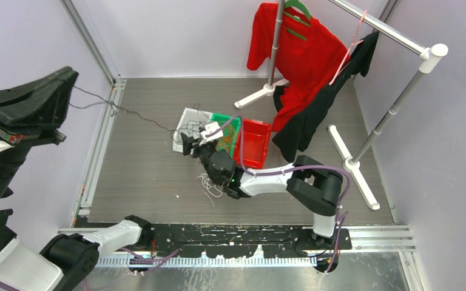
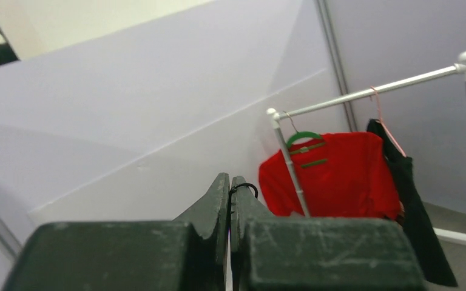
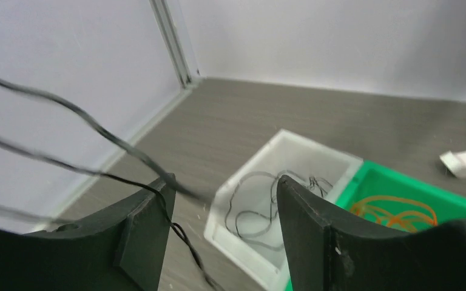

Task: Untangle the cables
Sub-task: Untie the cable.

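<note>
Right end effector [image 3: 224,185] stands open above cables [image 3: 260,209]; left end effector [image 2: 230,182] pinches one.

Cables [image 1: 194,128] in side-by-side bins [image 1: 255,143]; clothes rack [image 1: 376,24] behind

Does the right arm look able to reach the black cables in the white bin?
Probably yes. The right gripper hangs open close to the white bin, black cables showing between its fingers; only a black strand from the left gripper crosses nearby.

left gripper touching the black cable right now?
Touching. Left wrist view: the left gripper is shut, and the black cable loops out from between its fingertips.
</note>
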Robot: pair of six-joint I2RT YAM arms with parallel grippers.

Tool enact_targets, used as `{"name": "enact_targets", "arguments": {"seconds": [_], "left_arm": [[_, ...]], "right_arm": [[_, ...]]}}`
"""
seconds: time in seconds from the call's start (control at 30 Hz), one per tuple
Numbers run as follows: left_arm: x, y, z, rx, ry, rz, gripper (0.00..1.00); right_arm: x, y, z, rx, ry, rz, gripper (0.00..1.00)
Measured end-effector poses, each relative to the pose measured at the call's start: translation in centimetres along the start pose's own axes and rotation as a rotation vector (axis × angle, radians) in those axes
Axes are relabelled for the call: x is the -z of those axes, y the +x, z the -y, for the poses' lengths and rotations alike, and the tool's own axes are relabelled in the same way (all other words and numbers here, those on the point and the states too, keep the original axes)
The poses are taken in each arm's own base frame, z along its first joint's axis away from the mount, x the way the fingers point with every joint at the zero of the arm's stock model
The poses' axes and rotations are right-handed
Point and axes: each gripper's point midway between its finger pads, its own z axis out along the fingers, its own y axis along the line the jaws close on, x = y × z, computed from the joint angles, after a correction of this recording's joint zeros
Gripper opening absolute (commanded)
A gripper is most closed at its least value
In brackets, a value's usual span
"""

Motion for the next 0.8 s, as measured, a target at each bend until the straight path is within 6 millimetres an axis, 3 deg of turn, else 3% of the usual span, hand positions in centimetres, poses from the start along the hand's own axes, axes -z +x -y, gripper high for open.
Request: {"name": "enact_targets", "arguments": {"seconds": [0.13, 0.27, 0.57, 0.7, 0.8], "left_arm": [[-0.4, -2.2, -1.7, -0.067, -0.088, 0.077, 0.00], [-0.4, -5.6, -3.5, -0.146, -0.181, 0.193, 0.00], [1.8, -13.2, -6.8, -0.337, -0.415, 0.439, 0.00], [2.3, -15.7, -9.2, -0.440, -0.566, 0.529, 0.00], [2.2, -16.0, -10.4, -0.475, -0.632, 0.542, 0.00]], "right_arm": [[1.5, 2.8, 1.0, 0.017, -0.005, -0.058, 0.67], [3.0, 5.2, 2.3, 0.036, -0.001, -0.115, 0.67], [7.1, 9.1, 5.4, 0.005, 0.023, -0.222, 0.67], [9.0, 11.0, 6.8, -0.010, 0.039, -0.271, 0.66], [10.2, 11.9, 7.8, -0.024, 0.051, -0.297, 0.63]]}}
